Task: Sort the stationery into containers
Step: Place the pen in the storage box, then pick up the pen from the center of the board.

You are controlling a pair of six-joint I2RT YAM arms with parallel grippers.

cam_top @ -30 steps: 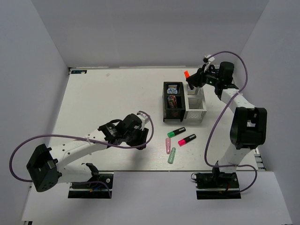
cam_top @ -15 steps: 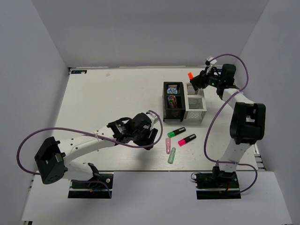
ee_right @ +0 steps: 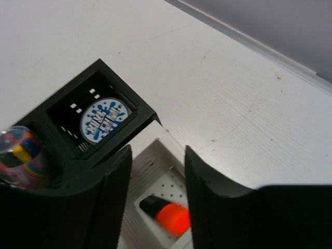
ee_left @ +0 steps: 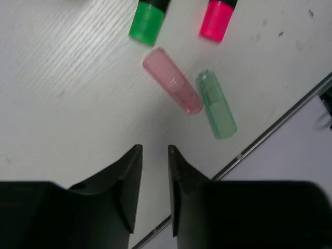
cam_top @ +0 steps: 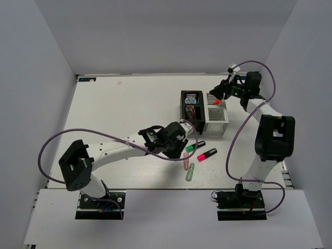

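A black slatted organizer (cam_top: pixel 191 124) holds the blue-white tape roll (ee_right: pixel 105 120) in its far compartment and a clear tub of multicoloured things in the near one. The white mesh organizer (cam_top: pixel 216 126) stands to its right. My right gripper (cam_top: pixel 220 93) is open just above its far compartment, where the orange-capped highlighter (ee_right: pixel 168 213) lies free of the jaws. On the table lie a green-capped highlighter (ee_left: pixel 147 23), a pink-capped highlighter (ee_left: pixel 217 21), a pale pink capsule (ee_left: pixel 173 87) and a green capsule (ee_left: pixel 216 104). My left gripper (ee_left: pixel 154 150) hovers just short of the capsules, jaws narrowly open and empty.
The table's near edge (ee_left: pixel 270 129) runs close beside the green capsule. The black organizer also shows in the right wrist view (ee_right: pixel 148 111), touching the white organizer (ee_right: pixel 155 171). The left arm (cam_top: pixel 119 150) stretches across the table's front half.
My right gripper lowered the orange highlighter into the white organizer and let go of it. My left arm swung right, from mid-table to beside the capsules.
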